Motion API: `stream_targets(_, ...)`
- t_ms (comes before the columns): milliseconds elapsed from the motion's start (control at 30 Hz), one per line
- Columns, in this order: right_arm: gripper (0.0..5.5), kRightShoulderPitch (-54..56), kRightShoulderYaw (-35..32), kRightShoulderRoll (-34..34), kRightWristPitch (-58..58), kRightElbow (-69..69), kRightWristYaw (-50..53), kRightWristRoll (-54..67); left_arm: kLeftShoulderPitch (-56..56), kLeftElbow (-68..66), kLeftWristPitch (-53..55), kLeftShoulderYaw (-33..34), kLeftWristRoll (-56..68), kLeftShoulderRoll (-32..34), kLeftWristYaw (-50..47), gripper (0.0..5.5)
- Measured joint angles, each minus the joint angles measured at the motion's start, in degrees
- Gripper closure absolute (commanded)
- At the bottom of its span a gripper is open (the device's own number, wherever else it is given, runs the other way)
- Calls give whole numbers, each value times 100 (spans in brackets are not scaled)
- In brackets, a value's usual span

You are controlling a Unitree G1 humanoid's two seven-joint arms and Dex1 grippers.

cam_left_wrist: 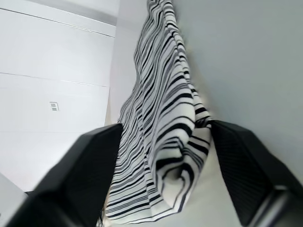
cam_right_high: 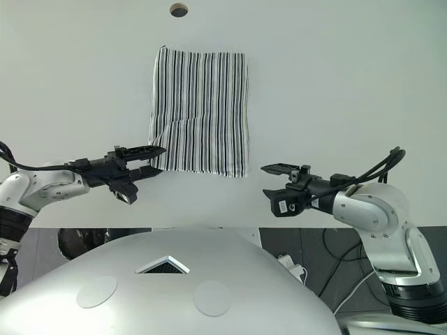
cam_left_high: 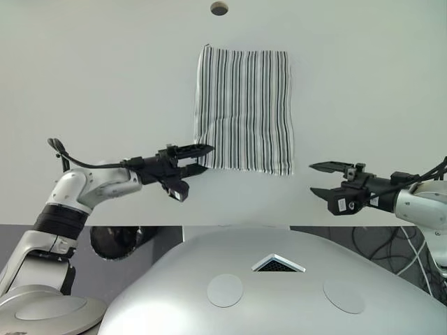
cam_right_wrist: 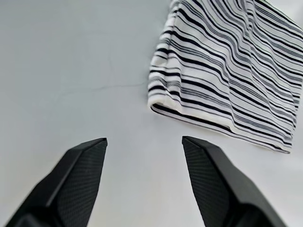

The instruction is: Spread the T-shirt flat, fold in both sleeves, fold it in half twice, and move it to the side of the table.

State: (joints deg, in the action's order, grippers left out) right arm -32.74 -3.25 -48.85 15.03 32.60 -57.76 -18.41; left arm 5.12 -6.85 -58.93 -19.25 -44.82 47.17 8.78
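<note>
The black-and-white striped cloth T-shirt [cam_left_high: 244,105] lies folded into a rectangle on the white table [cam_left_high: 363,84], its long axis and stripes running straight away from me. My left gripper [cam_left_high: 209,157] is spread wide with the shirt's near left corner between its fingers. My right gripper [cam_left_high: 311,179] hangs agape just off the near right corner, touching nothing.
</note>
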Motion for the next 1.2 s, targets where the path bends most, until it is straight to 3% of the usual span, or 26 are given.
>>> stream_targets(200, 253, 291, 308, 4, 508, 63, 623, -681, -66, -321, 43, -79, 146, 28, 30, 390)
stream_targets(500, 253, 996, 1386, 76, 668, -386, 831, -1238, -107, -8, 151, -83, 366, 151, 277, 527)
stream_targets(933, 253, 1945, 2148, 187, 816, -1015, 1336, -1536, 140, 395, 280, -99, 516, 163, 547, 532)
stream_targets(1200, 430, 2087, 2367, 178, 846, -1259, 1427, -1538, 241, 490, 342, -77, 605, 166, 618, 532)
